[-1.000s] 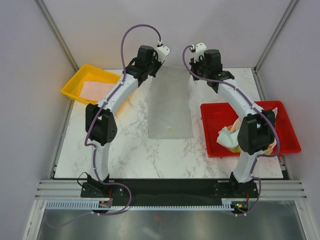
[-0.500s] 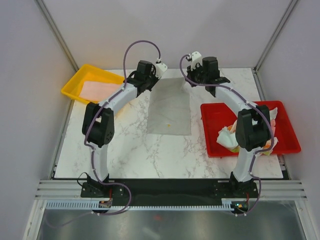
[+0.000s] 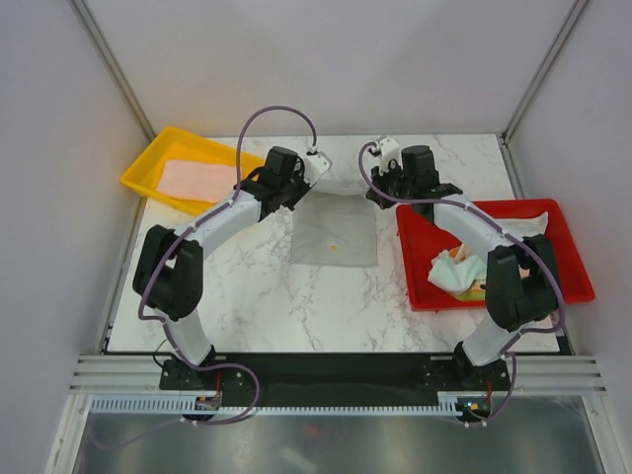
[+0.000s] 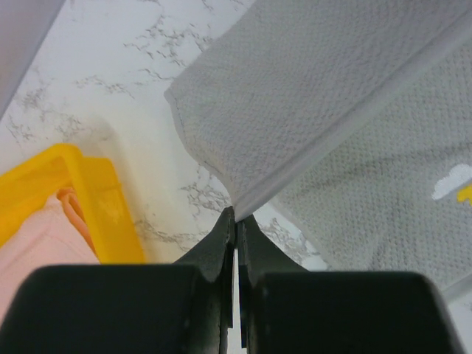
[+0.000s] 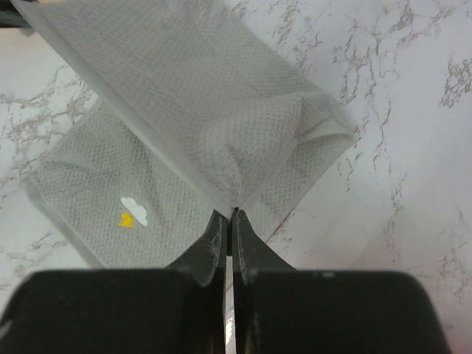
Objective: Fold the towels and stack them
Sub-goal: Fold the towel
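A grey towel [image 3: 335,235] with a small white and yellow print lies in the middle of the table, its far part lifted and folded over toward the near part. My left gripper [image 3: 308,188] is shut on its far left corner [image 4: 243,193]. My right gripper [image 3: 377,191] is shut on its far right corner [image 5: 234,193]. The grey towel fills part of both wrist views [image 4: 354,133] [image 5: 184,125]. A pale pink towel [image 3: 196,178] lies flat in the yellow tray [image 3: 148,158]. Crumpled cream, orange-printed and mint towels [image 3: 456,272] lie in the red tray [image 3: 563,286].
The yellow tray also shows at the left of the left wrist view [image 4: 88,199]. The white marble table [image 3: 247,296] is bounded by grey walls at the back and sides. The black base rail [image 3: 336,370] runs along the near edge.
Both grippers have moved toward the near side with the towel's far edge, folding it over; the visible grey towel has become much shorter.
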`<state>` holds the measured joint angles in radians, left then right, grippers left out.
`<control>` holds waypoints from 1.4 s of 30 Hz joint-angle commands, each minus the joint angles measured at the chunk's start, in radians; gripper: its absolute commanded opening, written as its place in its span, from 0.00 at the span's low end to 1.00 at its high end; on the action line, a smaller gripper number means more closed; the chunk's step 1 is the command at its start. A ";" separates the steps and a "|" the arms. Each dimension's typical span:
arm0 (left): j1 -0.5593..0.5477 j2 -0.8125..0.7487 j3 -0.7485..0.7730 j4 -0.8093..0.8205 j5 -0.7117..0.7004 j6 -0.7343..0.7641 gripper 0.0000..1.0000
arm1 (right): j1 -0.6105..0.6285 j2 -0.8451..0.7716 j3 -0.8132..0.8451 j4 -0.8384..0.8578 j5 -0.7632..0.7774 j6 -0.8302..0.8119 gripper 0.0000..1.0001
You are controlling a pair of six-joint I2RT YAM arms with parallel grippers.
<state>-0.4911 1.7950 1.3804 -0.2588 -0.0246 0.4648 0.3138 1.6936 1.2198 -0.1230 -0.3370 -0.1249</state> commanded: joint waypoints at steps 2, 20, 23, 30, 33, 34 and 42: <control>-0.007 -0.083 -0.075 0.004 -0.014 -0.046 0.02 | 0.011 -0.110 -0.057 0.011 0.072 0.014 0.00; -0.066 -0.138 -0.233 -0.022 -0.066 -0.133 0.02 | 0.068 -0.206 -0.212 -0.089 0.188 0.079 0.00; -0.076 -0.132 -0.245 -0.023 -0.075 -0.144 0.02 | 0.073 -0.215 -0.229 -0.089 0.182 0.093 0.00; -0.093 -0.157 -0.303 -0.028 -0.110 -0.169 0.09 | 0.097 -0.249 -0.292 -0.093 0.205 0.116 0.02; -0.102 -0.184 -0.323 -0.036 -0.124 -0.176 0.18 | 0.113 -0.264 -0.302 -0.102 0.208 0.125 0.09; -0.104 -0.192 -0.326 -0.040 -0.124 -0.181 0.19 | 0.114 -0.268 -0.304 -0.107 0.211 0.125 0.15; -0.104 -0.272 -0.337 -0.066 -0.132 -0.313 0.33 | 0.169 -0.305 -0.313 -0.182 0.198 0.192 0.29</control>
<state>-0.5968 1.5806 1.0306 -0.3214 -0.1276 0.2584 0.4583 1.4334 0.9089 -0.2749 -0.1394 0.0322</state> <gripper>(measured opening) 0.326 0.284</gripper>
